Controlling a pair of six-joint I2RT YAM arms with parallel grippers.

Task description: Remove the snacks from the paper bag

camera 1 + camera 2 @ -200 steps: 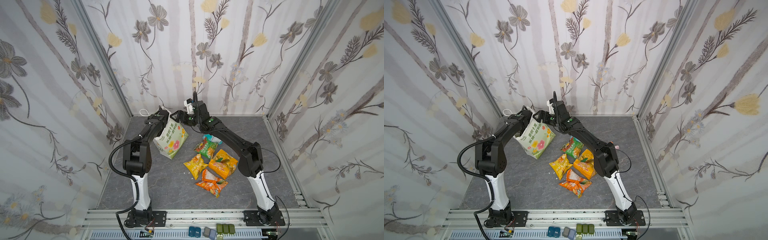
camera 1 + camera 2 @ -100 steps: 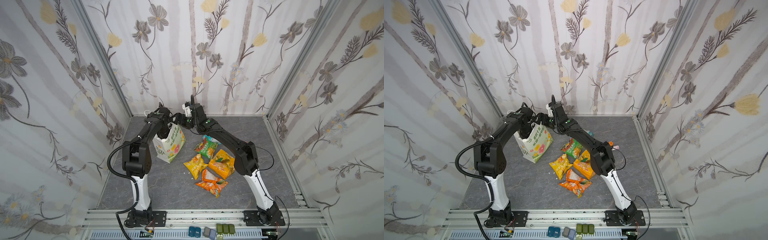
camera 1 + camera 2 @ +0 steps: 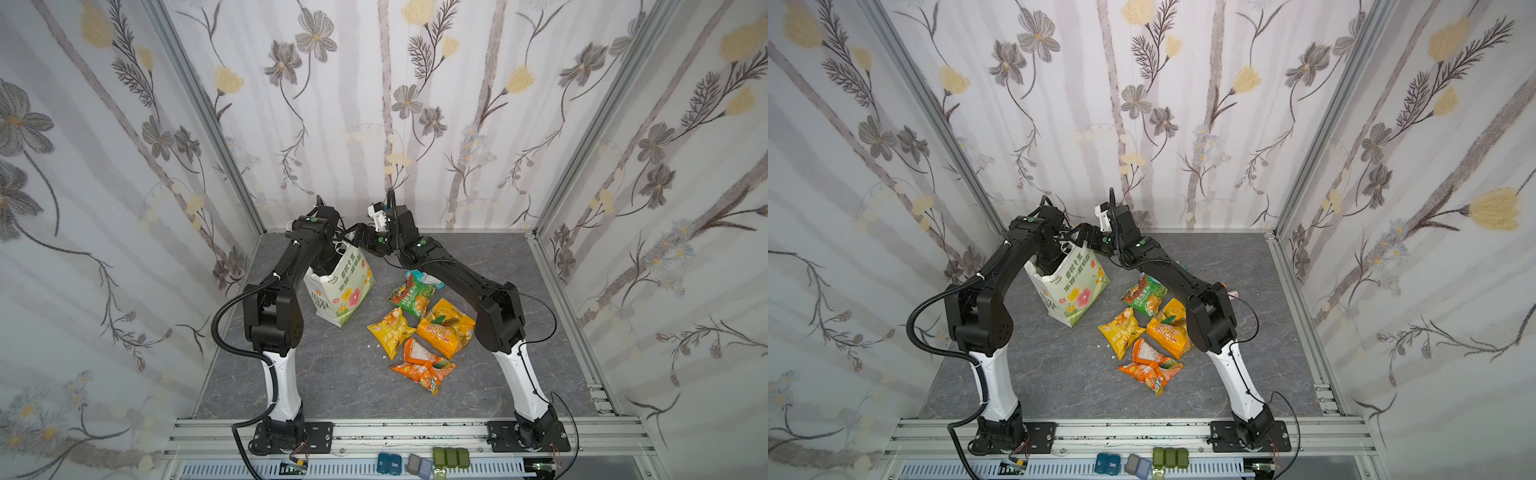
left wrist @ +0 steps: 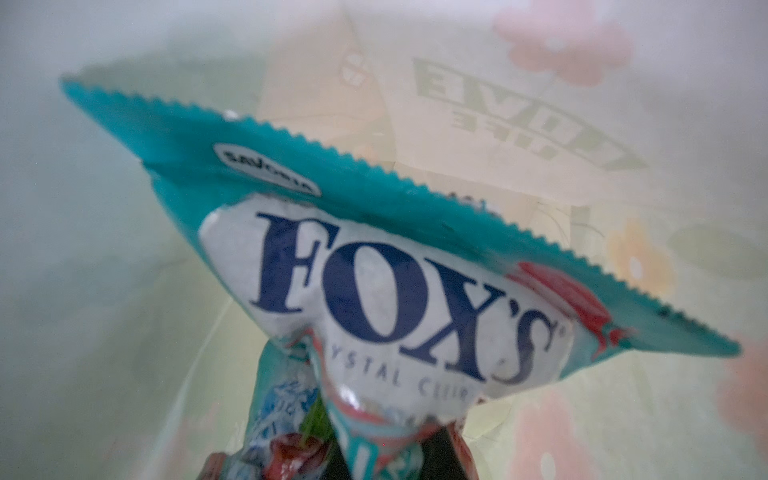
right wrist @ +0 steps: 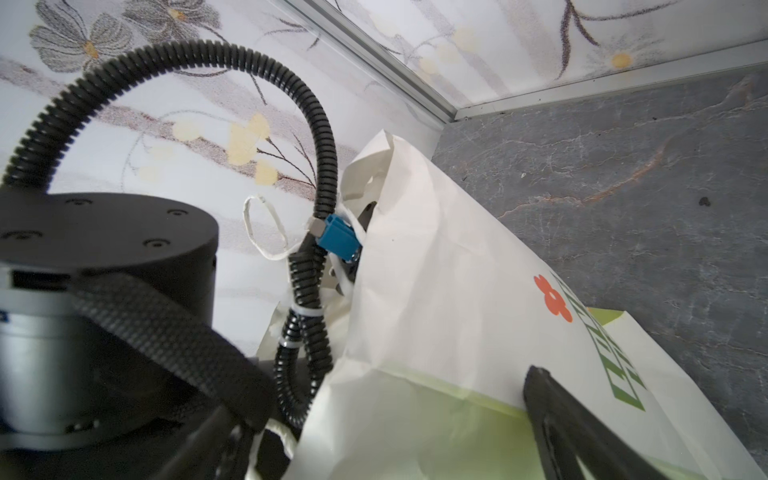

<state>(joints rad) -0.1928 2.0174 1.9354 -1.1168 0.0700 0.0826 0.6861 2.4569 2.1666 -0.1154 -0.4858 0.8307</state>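
While the left gripper (image 4: 384, 457), sunk inside the paper bag (image 3: 340, 291), clamps a teal-and-white snack packet (image 4: 395, 291), the right gripper (image 3: 360, 240) hangs spread wide and empty at the bag's rim, with other snacks (image 3: 390, 330) loose on the table (image 3: 332, 374) alongside.

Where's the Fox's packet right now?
Left wrist view: the Fox's packet is inside the paper bag, pinched by the left claw. In both top views the bag stands rear left, near the green packet.

Pale wallpapered walls (image 3: 374, 104), printed with grey and yellow flowers, close in three sides and meet at aluminium corner posts (image 3: 212, 124). The tabletop (image 3: 332, 386) is dark grey marbled stone, edged in front by an aluminium rail (image 3: 395, 434). Light is soft, even.
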